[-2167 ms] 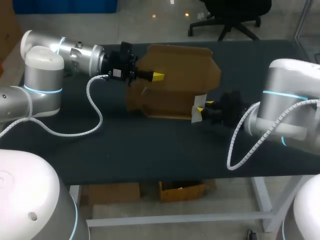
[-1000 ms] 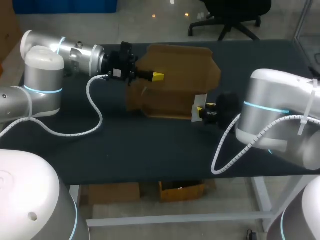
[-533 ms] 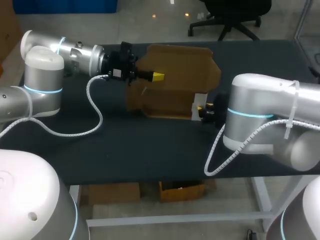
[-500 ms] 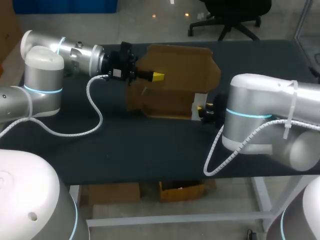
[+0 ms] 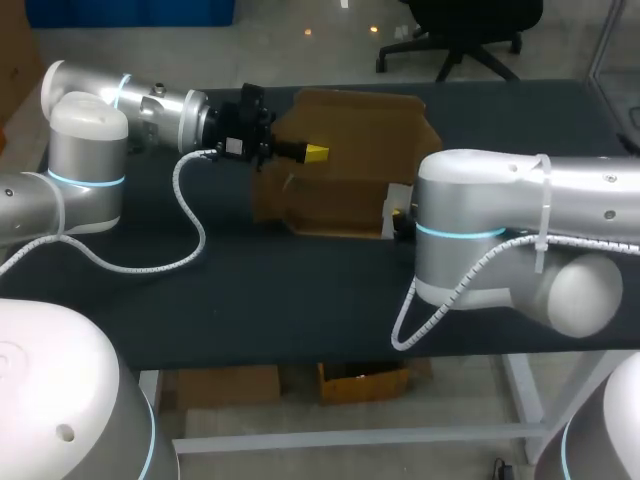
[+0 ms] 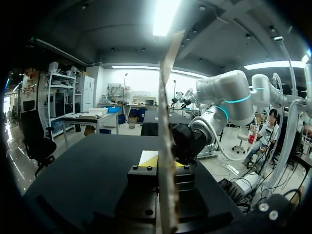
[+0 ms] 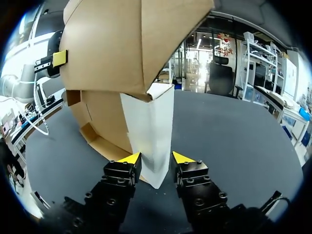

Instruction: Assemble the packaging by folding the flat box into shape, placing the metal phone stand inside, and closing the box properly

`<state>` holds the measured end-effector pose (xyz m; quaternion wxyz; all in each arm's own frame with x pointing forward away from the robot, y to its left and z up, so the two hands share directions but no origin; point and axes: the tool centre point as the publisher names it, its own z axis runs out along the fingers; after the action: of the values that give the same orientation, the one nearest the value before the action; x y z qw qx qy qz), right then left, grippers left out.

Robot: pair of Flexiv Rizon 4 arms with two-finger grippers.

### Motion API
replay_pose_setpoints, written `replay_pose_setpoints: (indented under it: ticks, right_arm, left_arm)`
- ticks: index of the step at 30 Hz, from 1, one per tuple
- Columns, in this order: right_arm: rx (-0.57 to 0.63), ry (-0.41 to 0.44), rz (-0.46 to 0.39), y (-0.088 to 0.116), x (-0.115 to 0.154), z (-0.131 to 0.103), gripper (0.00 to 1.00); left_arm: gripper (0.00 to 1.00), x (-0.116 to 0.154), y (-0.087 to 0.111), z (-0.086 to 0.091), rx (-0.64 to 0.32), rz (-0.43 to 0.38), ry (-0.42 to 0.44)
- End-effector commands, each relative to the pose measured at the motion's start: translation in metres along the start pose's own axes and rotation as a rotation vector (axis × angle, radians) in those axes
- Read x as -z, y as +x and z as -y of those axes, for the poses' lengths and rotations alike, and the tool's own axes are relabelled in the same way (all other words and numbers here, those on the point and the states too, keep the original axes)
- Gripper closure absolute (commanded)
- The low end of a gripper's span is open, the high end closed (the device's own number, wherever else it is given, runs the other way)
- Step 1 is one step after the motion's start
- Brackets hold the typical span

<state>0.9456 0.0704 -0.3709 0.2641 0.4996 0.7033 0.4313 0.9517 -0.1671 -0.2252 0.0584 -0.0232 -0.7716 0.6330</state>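
Change: the right arm [image 5: 480,230] has swung its elbow in over the bench [image 5: 250,290], hiding its gripper in the head view. The cardboard box [image 5: 350,160] is unmoved, partly raised at mid-bench.
Left gripper [image 6: 158,170]: clamped on the box's upright panel.
Right gripper [image 7: 155,158]: straddles the white flap [image 7: 148,131]; hold cannot be told.
Judged: flap fold in hand.
Room: bare bench nearside; the elbow crowds the box's right corner.

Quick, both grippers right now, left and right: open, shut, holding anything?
Left gripper: shut on the cardboard box, clamping a panel.
Right gripper: at the box's white flap; partly open.
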Motion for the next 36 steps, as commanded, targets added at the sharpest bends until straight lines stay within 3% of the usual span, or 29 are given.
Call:
replay_pose_setpoints:
  ticks: [1, 8, 36]
  right_arm:
    - [-0.009, 0.019, 0.110, 0.0049, -0.0044, -0.0059, 0.64]
    - [-0.051, 0.028, 0.158, 0.0018, -0.0037, -0.0045, 0.65]
    - [-0.130, 0.037, 0.205, -0.0044, -0.0111, -0.0077, 0.76]
  left_arm:
    - [1.00, -0.0009, 0.0004, -0.0019, 0.000, 0.000, 0.001]
    - [1.00, -0.0009, 0.0004, -0.0019, 0.000, 0.000, 0.001]
    - [1.00, -0.0009, 0.0004, -0.0019, 0.000, 0.000, 0.001]
